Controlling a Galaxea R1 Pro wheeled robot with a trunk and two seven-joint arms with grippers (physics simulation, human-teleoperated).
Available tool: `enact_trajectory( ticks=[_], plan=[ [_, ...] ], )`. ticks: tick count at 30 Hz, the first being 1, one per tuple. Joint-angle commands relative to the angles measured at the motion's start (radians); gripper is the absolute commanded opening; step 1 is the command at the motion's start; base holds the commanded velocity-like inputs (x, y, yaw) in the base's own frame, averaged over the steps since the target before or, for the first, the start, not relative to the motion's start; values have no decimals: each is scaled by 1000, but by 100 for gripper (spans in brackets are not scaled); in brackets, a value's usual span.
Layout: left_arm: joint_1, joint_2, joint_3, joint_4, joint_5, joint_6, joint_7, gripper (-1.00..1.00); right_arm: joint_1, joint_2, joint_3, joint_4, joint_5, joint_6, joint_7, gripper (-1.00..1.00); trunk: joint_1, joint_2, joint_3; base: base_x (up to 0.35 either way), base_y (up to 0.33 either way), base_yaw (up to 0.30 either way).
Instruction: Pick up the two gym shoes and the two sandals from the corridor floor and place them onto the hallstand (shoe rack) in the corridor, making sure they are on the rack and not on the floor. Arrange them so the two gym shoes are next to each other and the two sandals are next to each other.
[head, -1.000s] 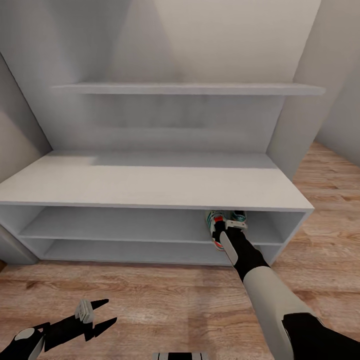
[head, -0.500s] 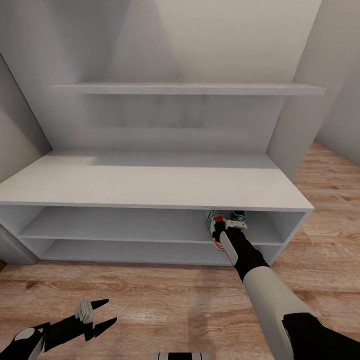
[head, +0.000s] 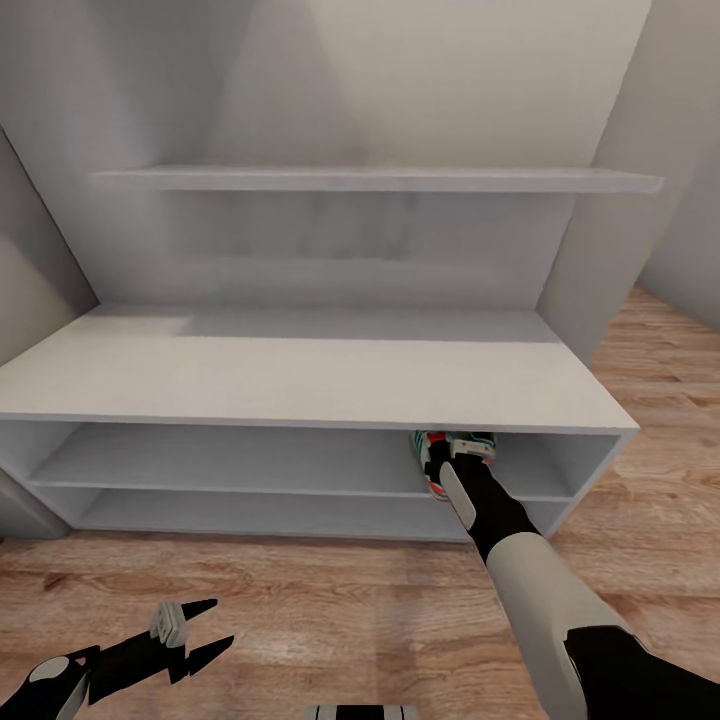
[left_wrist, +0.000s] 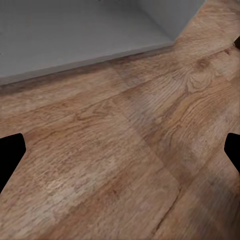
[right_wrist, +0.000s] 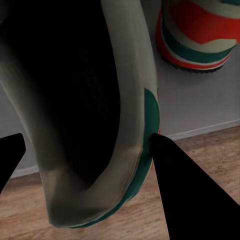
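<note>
Sitting at the right end of the hallstand's (head: 300, 370) upper open shelf, one gym shoe (right_wrist: 95, 115) has its heel end at the shelf's front edge, over the corridor floor (head: 330, 600). Second gym shoe (right_wrist: 200, 35) just beside it, deeper in. Right gripper (head: 460, 460) reaches under the bench top; fingers bracket the near shoe's collar, one on either side, but whether they actually pinch it I cannot tell. Left gripper (head: 190, 630) hangs open over bare planks, nothing held. Risks, as I judge them: a finger snagging the collar on withdrawal could drag the shoe off onto the floor; a sideways nudge could separate the pair. Sandals not sighted.
</note>
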Motion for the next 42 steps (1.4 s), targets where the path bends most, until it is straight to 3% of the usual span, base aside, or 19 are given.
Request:
enact_trajectory(
  ticks=[1,42],
  plan=[
    [-1,-1,8,0,-9,-5,-4,100,0,0,1,9,-9,2,-9,-100,0,0,-1,34,0,0],
    [-1,-1,8,0,-9,-5,-4,100,0,-2,-1,9,-8,2,-9,-100,0,0,-1,64,0,0]
  ],
)
